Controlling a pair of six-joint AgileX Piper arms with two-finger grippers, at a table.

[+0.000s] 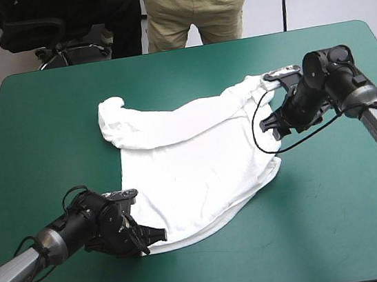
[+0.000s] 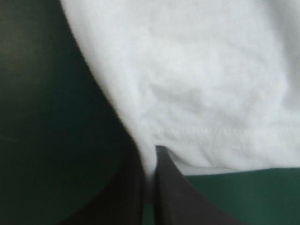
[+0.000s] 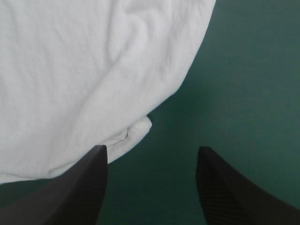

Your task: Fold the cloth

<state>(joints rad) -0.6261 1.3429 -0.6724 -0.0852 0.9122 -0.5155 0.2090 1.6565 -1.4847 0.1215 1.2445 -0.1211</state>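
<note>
High view: the T-shirt (image 1: 191, 161) lies spread at the centre of the teal-green bench (image 1: 46, 118). The left end effector (image 1: 152, 237) pinches its hem at 7 o'clock. The right end effector (image 1: 275, 125), wide open, sits at its 2 o'clock edge.

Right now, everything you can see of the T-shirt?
The T-shirt is white, short-sleeved, wrinkled fabric with a stitched hem, spread mostly flat mid-table on the teal-green cover, its far part bunched. The left end effector is shut on its near hem corner; the right end effector stands open at its right edge, gripping nothing.
</note>
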